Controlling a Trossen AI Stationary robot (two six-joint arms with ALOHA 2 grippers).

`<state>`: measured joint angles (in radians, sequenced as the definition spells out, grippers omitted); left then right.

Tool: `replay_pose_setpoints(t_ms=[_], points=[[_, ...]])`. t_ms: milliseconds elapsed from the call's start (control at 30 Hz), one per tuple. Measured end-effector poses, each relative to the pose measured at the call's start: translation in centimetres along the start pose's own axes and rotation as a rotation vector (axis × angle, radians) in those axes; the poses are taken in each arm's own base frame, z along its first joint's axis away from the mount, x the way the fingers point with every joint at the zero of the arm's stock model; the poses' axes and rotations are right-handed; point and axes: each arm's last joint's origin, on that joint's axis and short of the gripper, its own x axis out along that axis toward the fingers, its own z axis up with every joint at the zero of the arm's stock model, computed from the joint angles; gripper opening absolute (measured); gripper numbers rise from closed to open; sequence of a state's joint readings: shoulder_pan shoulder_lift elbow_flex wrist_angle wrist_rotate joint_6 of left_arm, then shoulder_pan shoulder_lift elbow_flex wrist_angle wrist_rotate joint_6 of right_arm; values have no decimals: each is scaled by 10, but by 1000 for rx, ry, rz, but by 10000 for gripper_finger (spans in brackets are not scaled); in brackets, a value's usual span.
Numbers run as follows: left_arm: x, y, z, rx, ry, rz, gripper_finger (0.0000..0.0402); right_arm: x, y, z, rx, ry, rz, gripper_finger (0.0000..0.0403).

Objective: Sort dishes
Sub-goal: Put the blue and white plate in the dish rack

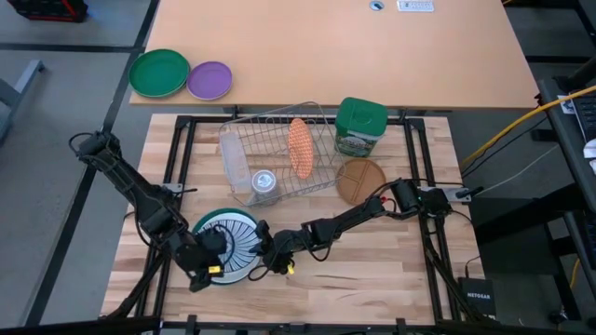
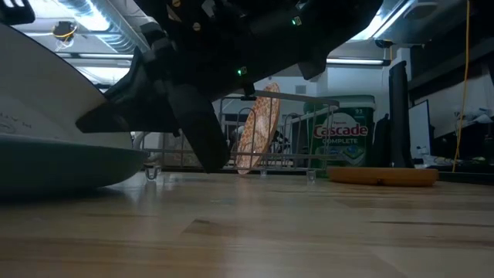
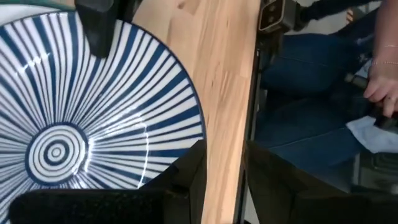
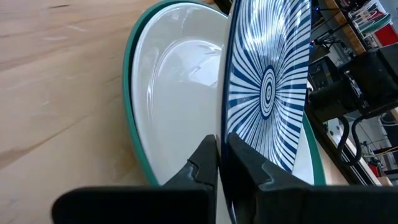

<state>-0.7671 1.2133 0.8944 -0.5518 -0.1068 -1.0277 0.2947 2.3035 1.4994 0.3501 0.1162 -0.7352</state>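
The right pincer [image 4: 222, 163] pinches the rim of the striped plate [image 4: 268, 81], tipped up off the teal-rimmed white plate [image 4: 177, 81] at the counter's [image 1: 372, 270] front-left, while the left pincer [image 1: 207, 263], part-spread, flanks its opposite edge.

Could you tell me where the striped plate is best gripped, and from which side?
Grip the striped plate by its thin rim, from the right, where the right gripper already pinches it; tilted up off the teal plate, its edge is exposed.
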Motion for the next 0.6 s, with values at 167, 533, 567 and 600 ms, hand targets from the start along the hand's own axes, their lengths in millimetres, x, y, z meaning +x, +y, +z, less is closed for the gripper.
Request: replay_pose_setpoints(t_ms=[167, 533, 567, 600], points=[[0, 2, -1, -11, 10, 20, 98, 0, 0, 0, 0, 0, 0, 19], [2, 8, -5, 44, 54, 88, 98, 0, 0, 0, 0, 1, 1, 19], [2, 8, -5, 58, 55, 89, 98, 0, 0, -1, 0, 1, 2, 19], [3, 8, -5, 75, 59, 90, 98, 0, 0, -1, 0, 1, 2, 19]])
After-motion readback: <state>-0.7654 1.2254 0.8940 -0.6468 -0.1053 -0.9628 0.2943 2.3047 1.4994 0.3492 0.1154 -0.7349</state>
